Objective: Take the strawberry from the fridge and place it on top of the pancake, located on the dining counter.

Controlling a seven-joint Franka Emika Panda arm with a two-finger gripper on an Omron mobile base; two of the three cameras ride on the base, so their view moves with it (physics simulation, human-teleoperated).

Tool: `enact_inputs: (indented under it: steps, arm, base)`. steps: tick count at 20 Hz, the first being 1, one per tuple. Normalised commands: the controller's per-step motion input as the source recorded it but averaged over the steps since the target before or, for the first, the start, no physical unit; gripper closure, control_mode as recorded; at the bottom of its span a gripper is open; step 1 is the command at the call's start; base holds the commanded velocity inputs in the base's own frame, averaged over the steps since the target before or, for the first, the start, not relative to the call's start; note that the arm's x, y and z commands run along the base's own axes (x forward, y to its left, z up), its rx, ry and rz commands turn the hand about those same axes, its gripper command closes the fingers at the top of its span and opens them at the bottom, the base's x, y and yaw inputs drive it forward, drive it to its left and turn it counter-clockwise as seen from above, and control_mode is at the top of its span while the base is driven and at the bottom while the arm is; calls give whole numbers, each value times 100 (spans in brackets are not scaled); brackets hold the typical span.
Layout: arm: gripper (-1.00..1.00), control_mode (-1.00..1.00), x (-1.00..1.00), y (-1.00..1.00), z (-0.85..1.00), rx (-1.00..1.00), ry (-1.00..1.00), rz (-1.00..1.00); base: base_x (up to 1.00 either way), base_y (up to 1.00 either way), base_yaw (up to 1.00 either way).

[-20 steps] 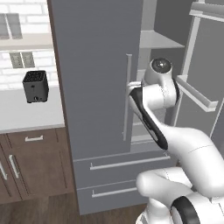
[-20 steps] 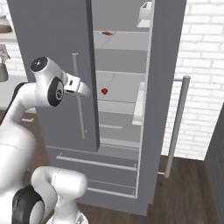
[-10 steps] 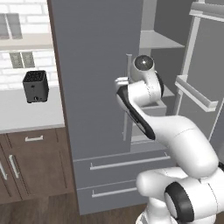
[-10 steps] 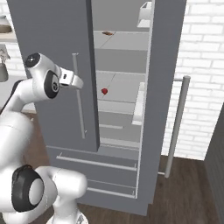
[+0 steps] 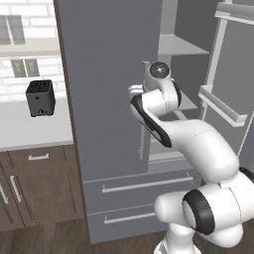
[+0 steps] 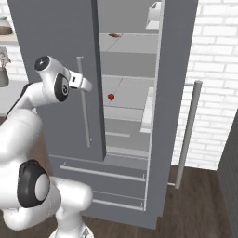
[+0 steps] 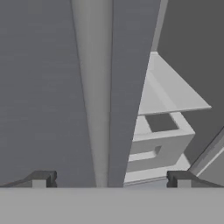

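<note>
Strawberry (image 6: 111,97) sits on the fridge (image 6: 176,56) shelf in the right base view (jaws wide).

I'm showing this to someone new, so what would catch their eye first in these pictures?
The tall grey fridge with its right door swung wide open, pale shelves showing inside. Next, the tiny red strawberry alone on a middle shelf. Then the white arm raised against the closed left door, its gripper open with the fingertips either side of the silver bar handle.
</note>
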Motion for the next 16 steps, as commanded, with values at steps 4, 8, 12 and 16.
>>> enact_inputs:
  steps: [4,8,12,16]
  arm:
    - [-100,-100,44,1,0,0,0,0]
    - [-100,-100,33,14,-1,0,-2,0]
    - [-100,-100,35,0,-8,0,-5,0]
    - [-100,-100,32,-4,-6,0,-7,0]
  base:
    - [0,0,0]
    - [0,0,0]
    - [0,0,0]
    - [0,0,0]
